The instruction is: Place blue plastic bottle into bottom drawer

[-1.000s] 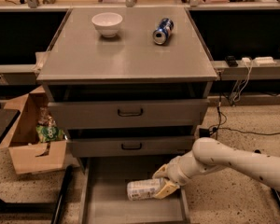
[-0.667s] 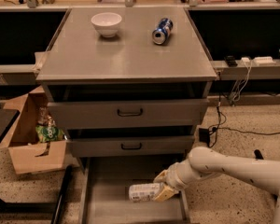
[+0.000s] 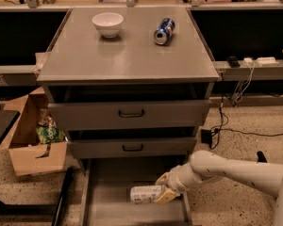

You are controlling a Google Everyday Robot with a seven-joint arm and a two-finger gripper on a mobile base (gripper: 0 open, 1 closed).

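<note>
Camera view, only one available.

We note the gripper (image 3: 161,190) low in the frame, at about 5 o'clock from the cabinet's centre. It sits inside the open bottom drawer (image 3: 108,204), on an arm (image 3: 236,169) that reaches in from 3 to 4 o'clock. Its yellowish fingers (image 3: 163,178) sit above and below the right end of the bottle (image 3: 144,194), clamped on it. The bottle lies on its side, blunt base end toward 9 o'clock, over the right half of the drawer floor.

Change over the last second: small. The bottle has dropped a little toward the floor, and the wrist has followed it down. Between the previous picture and this one it has barely shifted. We cannot tell whether the bottle touches the floor or hangs just above it.

Our reading: the carry is done and the lowering is at or near its end. What remains, in our judgement, is letting go and pulling the arm out toward 3 o'clock. The bottle is round and could roll once freed, but the drawer's low sides should keep it in.

Untouched items: bowl (image 3: 107,22) at 11 o'clock and can (image 3: 163,30) at 1 o'clock on the cabinet top (image 3: 127,55), and a cardboard box (image 3: 28,154) on the floor at 9 o'clock.
</note>
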